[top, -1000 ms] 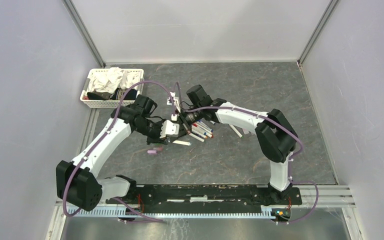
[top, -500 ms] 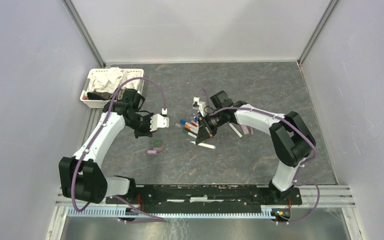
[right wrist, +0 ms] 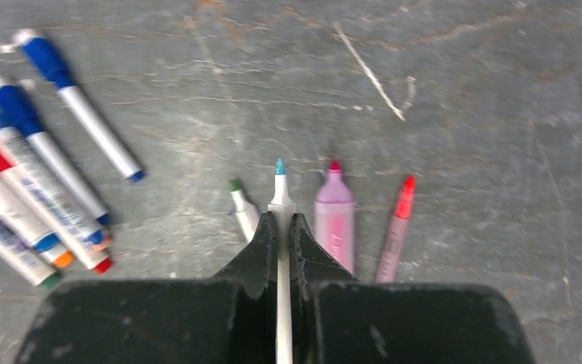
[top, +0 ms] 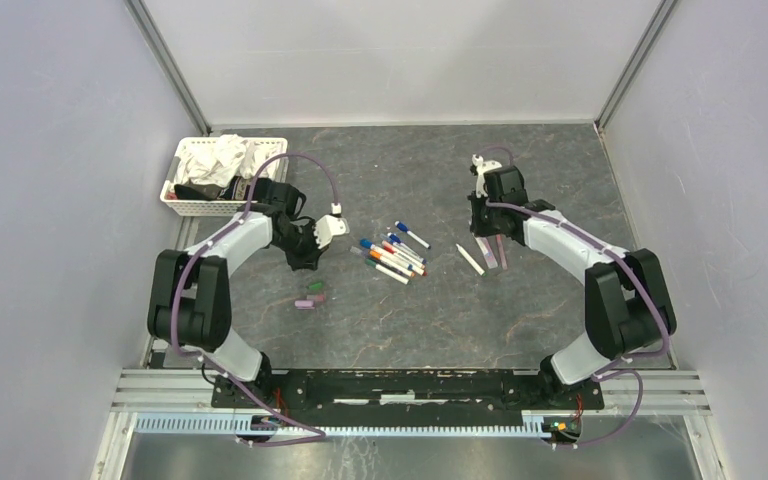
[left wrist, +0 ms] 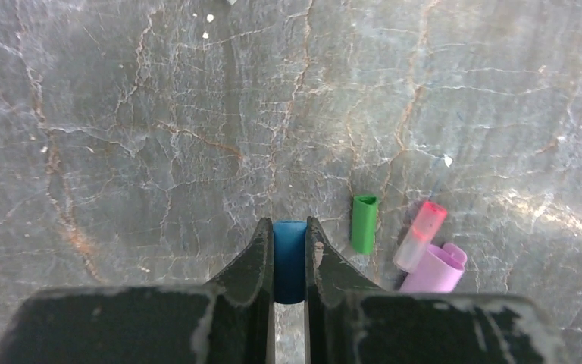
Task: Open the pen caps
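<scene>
A blue pen cap point(left wrist: 289, 262) sat pinched between the left jaws, which were closed on its sides, over the left half of the desk point(top: 410, 170). Just to its right on the stone-grey surface lay three loose caps: a green one point(left wrist: 364, 222), a translucent pink one point(left wrist: 420, 235) and a wider purple one point(left wrist: 436, 269), the last two touching. Whether the blue cap rested on the desk could not be told.

The right jaws were closed on a slim white pen point(right wrist: 280, 197) with a bare blue tip, held toward the right half of the desk. Under and beside it lay three more uncapped pens, tips pointing the same way: a green-tipped one point(right wrist: 242, 208) just to its left, a wide pink marker point(right wrist: 335, 212) just to its right, and a thin red one point(right wrist: 396, 227) beyond that.

Near the middle of the desk, between the two arms, a cluster of capped pens point(top: 392, 255) lay side by side, with blue, red, orange and green ends showing.

A white basket point(top: 182, 205) of cloths stood in the far left corner of the desk.
</scene>
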